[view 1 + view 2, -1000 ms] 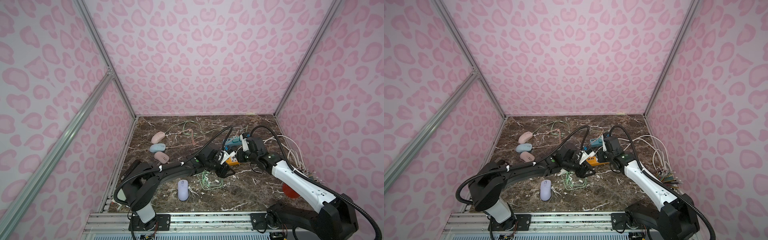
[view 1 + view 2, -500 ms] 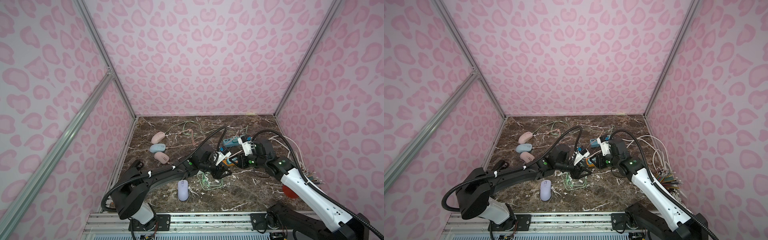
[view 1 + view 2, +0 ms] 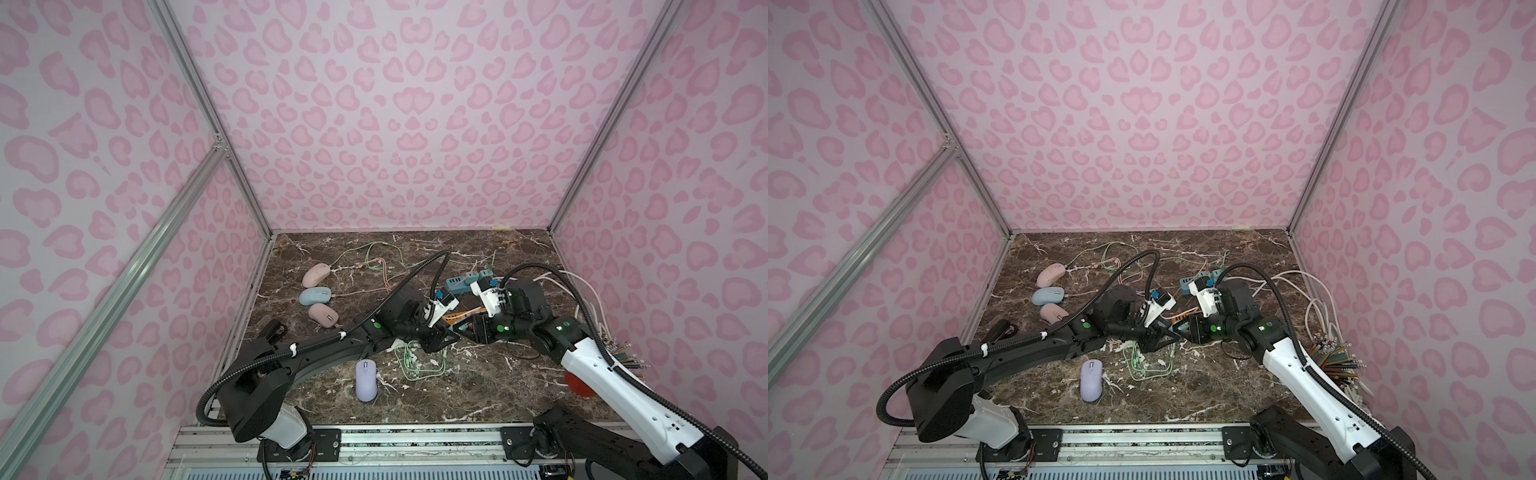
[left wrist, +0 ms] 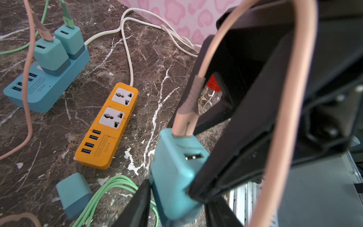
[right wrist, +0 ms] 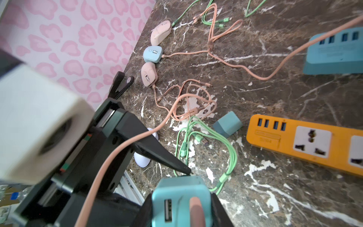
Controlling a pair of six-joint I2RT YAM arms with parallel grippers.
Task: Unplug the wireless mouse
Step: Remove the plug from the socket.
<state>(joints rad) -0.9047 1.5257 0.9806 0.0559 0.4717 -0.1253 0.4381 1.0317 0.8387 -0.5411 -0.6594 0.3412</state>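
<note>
Teal charger [image 5: 176, 192], pink cable [image 5: 121, 149] plugged in, clamped between right fingers [image 5: 145, 216].

The teal charger [image 4: 172, 176] is showing smooth matt plastic, the orange power strip [image 4: 106, 127] likewise, and the tabletop [image 4: 157, 59] is gleaming like polished brown marble.

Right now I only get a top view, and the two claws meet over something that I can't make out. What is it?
Observer: A teal adapter, clamped in the right gripper.
Visitor: Is anything plugged into it?
Observer: A pink cable sits in one port; the port beside it is empty.
Visitor: And that orange bit I glimpse between the arms?
Observer: A power strip. Both its sockets are empty.
</note>
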